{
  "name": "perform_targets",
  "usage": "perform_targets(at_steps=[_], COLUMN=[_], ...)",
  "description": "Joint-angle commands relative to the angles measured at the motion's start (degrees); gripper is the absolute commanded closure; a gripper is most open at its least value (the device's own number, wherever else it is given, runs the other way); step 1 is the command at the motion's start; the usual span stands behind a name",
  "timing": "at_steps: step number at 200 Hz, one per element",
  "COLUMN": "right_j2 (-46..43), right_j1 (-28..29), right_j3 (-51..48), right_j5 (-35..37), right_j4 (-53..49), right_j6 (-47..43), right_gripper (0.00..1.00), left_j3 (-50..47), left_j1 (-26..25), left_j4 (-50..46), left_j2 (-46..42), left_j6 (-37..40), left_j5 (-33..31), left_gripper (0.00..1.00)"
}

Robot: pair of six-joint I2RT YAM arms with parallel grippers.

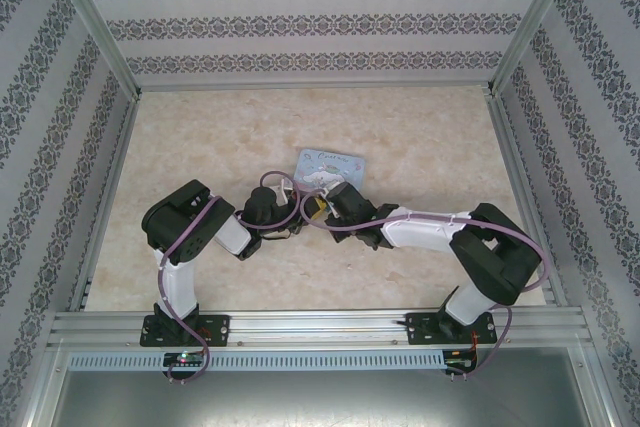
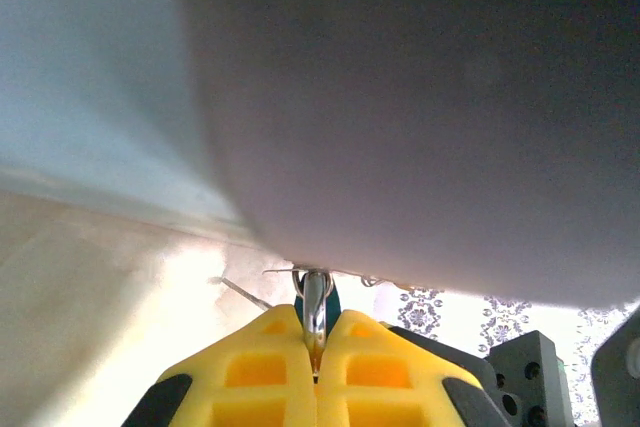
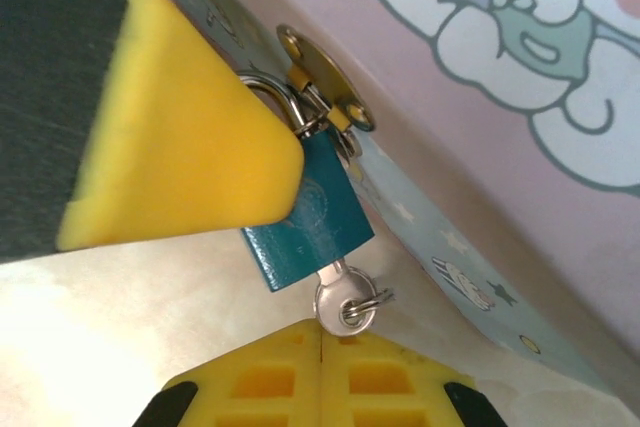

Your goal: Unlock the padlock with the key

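The teal padlock (image 3: 310, 222) hangs by its thin silvery shackle (image 3: 285, 97) from a brass hasp (image 3: 322, 69) on the side of the pale blue cartoon tin (image 3: 480, 67). My left gripper (image 2: 315, 325) is shut on the padlock. Its shackle (image 2: 314, 307) is pinched between the yellow pads, and one left finger (image 3: 180, 137) covers the lock's upper left. The small silvery key (image 3: 345, 302), with a wire ring through its head, is stuck into the lock's bottom. My right gripper (image 3: 322, 329) is shut, its tips touching the key head's lower edge with nothing showing between them.
In the top view both arms meet at mid-table, just in front of the tin (image 1: 332, 162). Patterned walls and aluminium frame rails (image 1: 100, 37) enclose the marbled tabletop (image 1: 420, 137). Purple cables (image 1: 430, 219) run along both arms.
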Motion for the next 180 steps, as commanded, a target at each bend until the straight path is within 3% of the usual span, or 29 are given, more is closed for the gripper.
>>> perform_targets(at_steps=[1, 9, 40, 59, 105, 180], right_j2=[-2.92, -3.48, -6.99, -9.13, -8.17, -0.8], right_j1=[-1.09, -1.65, -4.18, -5.07, -4.25, -0.44], right_j3=[0.76, 0.35, -2.26, -3.58, -3.28, -1.18], right_j5=[-4.86, -6.54, -9.1, -9.52, -9.61, -0.42], right_j4=[2.34, 2.46, 3.07, 3.04, 0.94, 0.89], right_j6=[0.95, 1.21, 1.91, 2.11, -2.49, -8.31], right_gripper=[1.0, 1.0, 0.65, 0.6, 0.56, 0.58], left_j3=[0.46, 0.51, 0.84, 1.07, 1.12, 0.97], left_j1=[0.12, 0.06, 0.12, 0.1, 0.12, 0.17], left_j4=[0.44, 0.38, -0.07, -0.25, 0.02, -1.21], left_j2=[-1.81, -1.77, -1.86, -1.86, -2.1, -3.37], left_j6=[1.36, 1.32, 1.26, 1.15, 0.8, 1.41], left_j5=[1.67, 1.77, 1.76, 1.97, 2.31, 2.61], left_gripper=[1.0, 1.0, 1.0, 1.0, 1.0, 1.0])
